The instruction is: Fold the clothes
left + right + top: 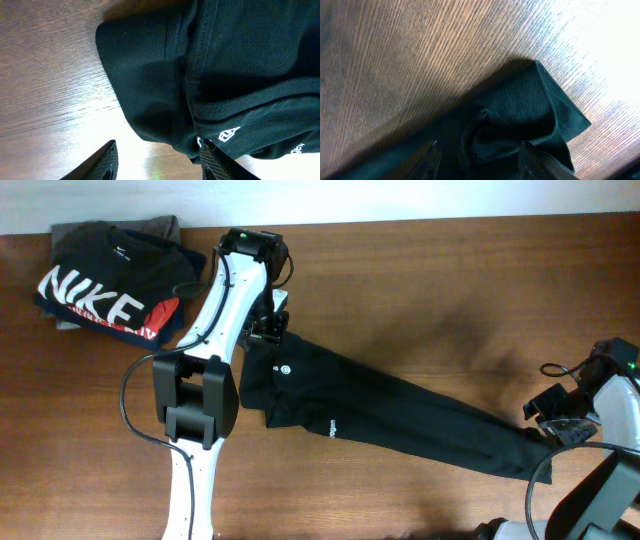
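The clothes (400, 405), a plain black top, lie stretched in a long diagonal band across the wooden table. A small white round tag (283, 367) shows near the upper left end. My left gripper (268, 330) hangs over that end. In the left wrist view the left gripper (160, 165) is open with bare table between its fingers, and the right finger hovers above the hem of the clothes (225, 75) by a tiny white logo (229, 134). My right gripper (553, 430) is at the lower right end. There the right gripper (482, 162) stands open, with a bunched corner of the clothes (520, 120) lying between its fingers.
A stack of folded garments with a black NIKE T-shirt (100, 290) on top sits at the back left corner. A white wall (400, 200) runs along the table's far edge. The left arm's white links (195, 380) reach in from the front.
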### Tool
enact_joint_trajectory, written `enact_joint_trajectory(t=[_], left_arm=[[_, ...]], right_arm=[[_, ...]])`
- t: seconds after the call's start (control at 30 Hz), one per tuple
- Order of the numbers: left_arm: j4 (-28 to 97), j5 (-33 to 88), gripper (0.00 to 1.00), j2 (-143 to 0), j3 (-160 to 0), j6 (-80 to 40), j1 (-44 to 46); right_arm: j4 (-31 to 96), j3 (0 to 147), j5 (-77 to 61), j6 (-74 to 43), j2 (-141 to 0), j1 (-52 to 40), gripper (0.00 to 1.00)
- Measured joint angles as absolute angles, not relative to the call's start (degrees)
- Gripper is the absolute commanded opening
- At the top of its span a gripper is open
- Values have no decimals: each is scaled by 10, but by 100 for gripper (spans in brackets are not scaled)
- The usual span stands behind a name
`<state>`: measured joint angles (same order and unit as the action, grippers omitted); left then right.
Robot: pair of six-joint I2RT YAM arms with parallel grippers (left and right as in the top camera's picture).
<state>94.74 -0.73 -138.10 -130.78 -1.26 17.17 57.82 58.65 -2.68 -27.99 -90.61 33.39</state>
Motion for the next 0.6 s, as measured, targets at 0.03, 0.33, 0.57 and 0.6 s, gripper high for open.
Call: enact_joint_trajectory(t=[0.03, 0.33, 0.57, 0.6], left_arm=[[947, -7, 53, -1381, -1308, -12, 172], [947, -7, 53, -1381, -1308, -12, 172], [947, -7, 53, -1381, -1308, -13, 172], [947, -7, 54, -1381, -1308, -13, 172]], right_arm=[[578, 587, -27, -280, -908, 334, 56], [578, 586, -29, -281, -939, 334, 30], [557, 586, -32, -288, -941, 334, 4], [549, 586, -31, -292, -941, 334, 4]])
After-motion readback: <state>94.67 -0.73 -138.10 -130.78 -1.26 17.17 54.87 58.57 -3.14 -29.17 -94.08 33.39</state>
